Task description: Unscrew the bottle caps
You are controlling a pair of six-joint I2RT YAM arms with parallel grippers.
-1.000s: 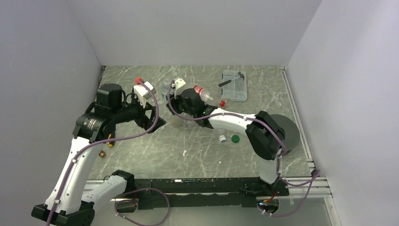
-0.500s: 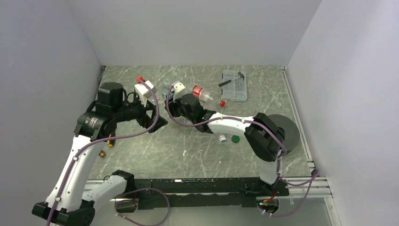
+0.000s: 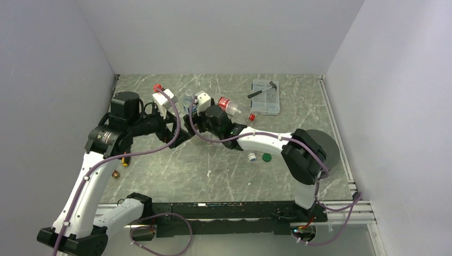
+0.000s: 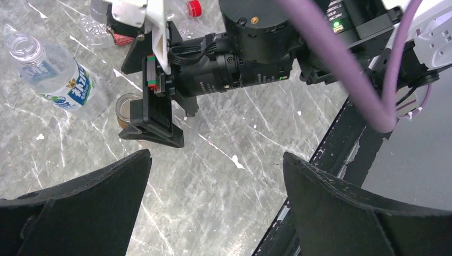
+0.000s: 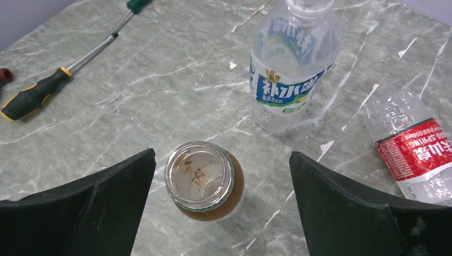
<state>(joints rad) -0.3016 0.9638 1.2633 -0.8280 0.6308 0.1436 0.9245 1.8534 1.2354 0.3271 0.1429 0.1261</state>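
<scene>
While upright inside spread right gripper, amber bottle, gap either side.

We see soft, even light falling from above in all three views. In the top view the walls look pale and flat, and the arms throw only faint shadows on the table. From the right wrist the amber bottle and the blue-labelled bottle are sharp, with small glints on the plastic. In both wrist views the jaws are dark, soft-edged wedges at the lower corners. The purple cable near the left lens is blurred.
</scene>
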